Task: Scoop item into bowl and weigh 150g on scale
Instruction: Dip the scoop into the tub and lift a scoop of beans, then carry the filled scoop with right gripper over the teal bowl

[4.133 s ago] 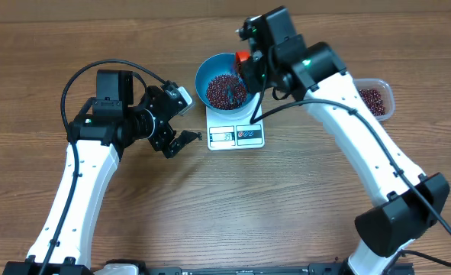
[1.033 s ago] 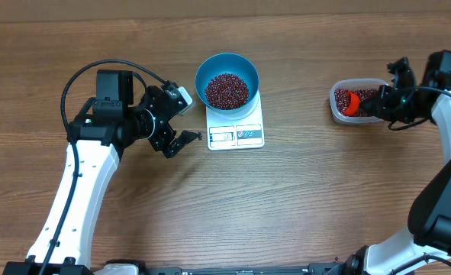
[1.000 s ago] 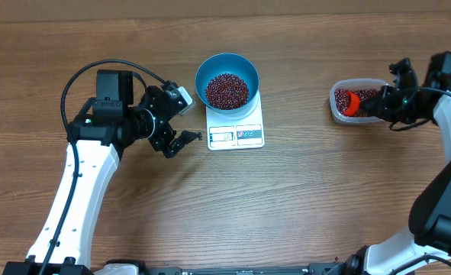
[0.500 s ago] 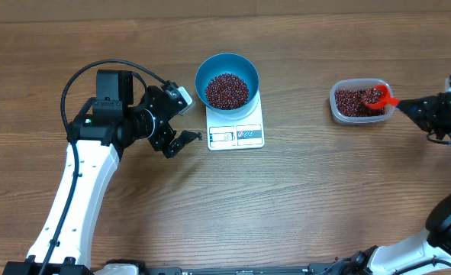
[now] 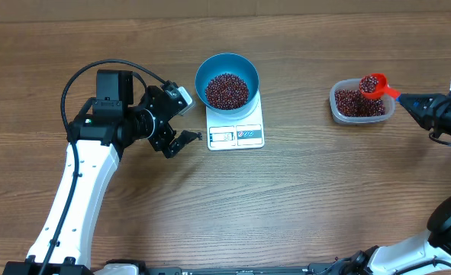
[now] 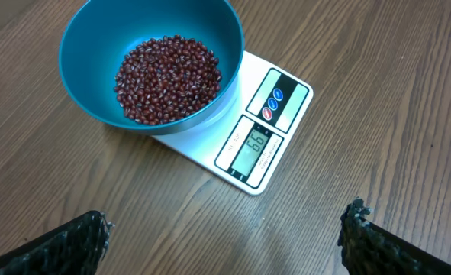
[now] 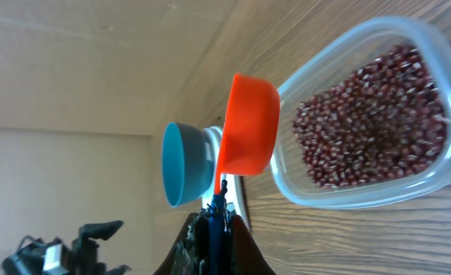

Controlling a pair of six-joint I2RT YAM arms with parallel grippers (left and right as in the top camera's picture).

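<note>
the brown wooden table (image 5: 286,198) is matt, grain showing. the round blue plastic bowl (image 6: 95,46) is smooth with a soft sheen; the small dark red-brown beans (image 6: 168,80) in it glossy. the flat white plastic scale (image 6: 256,141) is smooth. the clear rectangular plastic tub (image 7: 347,197) is glossy, the orange-red plastic scoop (image 7: 248,126) smooth.

A flat white scale (image 5: 244,122) lies on the desk (image 5: 286,198), its display and round buttons along the near edge. A deep blue bowl (image 5: 204,75) stands upright on the scale's far part, holding a mound of red-brown beans (image 5: 227,90). More beans lie well right of the scale.
</note>
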